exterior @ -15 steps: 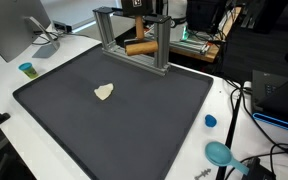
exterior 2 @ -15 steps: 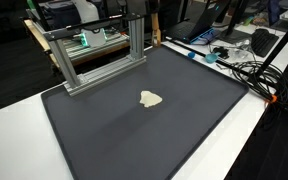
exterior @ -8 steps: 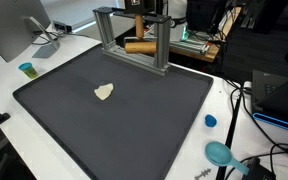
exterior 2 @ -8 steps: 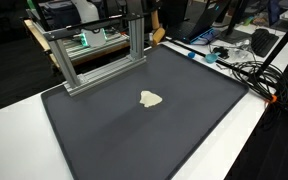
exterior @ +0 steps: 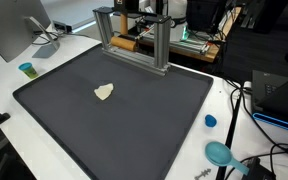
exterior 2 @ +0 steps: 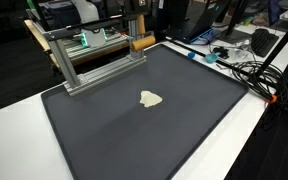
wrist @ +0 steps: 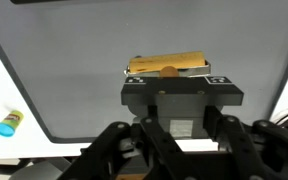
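A light brown wooden bar [wrist: 184,62] lies crosswise at the tips of my gripper [wrist: 169,72] in the wrist view, and the gripper is shut on it. In both exterior views the bar [exterior: 124,43] [exterior 2: 142,42] hangs in front of the aluminium frame [exterior: 160,45] [exterior 2: 64,60] at the back edge of the black mat [exterior: 134,120] [exterior 2: 134,135]. The gripper [exterior 2: 141,28] comes down onto it from above, mostly cut off by the top of the picture. A small cream-coloured lump [exterior: 103,92] [exterior 2: 151,98] lies alone on the mat, well in front of the gripper.
A monitor [exterior: 9,30] and a small blue cup [exterior: 26,69] stand on the white table beside the mat. A blue cap [exterior: 210,121], a teal round object [exterior: 220,153] and cables [exterior 2: 239,65] lie at the opposite side. Cluttered equipment sits behind the frame.
The gripper has shifted along the front of the frame with the wooden bar in it; the bar sits further along the frame's front and more level. The cream lump has not moved.
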Motion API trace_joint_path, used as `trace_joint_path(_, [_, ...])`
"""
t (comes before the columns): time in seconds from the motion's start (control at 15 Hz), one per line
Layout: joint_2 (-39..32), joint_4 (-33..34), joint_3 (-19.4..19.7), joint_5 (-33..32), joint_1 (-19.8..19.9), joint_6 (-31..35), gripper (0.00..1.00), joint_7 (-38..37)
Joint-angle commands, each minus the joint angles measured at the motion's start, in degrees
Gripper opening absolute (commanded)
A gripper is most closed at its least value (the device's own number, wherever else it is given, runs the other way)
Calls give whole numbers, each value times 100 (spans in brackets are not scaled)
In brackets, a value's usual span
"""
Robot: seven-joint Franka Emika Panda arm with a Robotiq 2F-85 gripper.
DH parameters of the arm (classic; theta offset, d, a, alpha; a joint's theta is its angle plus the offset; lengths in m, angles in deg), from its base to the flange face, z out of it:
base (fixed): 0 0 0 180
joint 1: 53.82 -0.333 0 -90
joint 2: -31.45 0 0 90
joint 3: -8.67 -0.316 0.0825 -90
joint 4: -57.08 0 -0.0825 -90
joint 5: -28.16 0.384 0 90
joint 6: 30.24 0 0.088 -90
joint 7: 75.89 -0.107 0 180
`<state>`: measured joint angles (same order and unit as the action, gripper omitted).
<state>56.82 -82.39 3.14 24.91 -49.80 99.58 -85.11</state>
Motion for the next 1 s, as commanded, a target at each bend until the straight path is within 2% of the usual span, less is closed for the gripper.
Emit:
trace_joint_path(0.0, [-18,1,52,-92,-58,-16,22,-149])
trace_joint_path(0.53, [701,-649,480,142,-257,-654,22,728])
trace_joint_path(0.93, [1215,-1084,467,76,-306,-889,22,825])
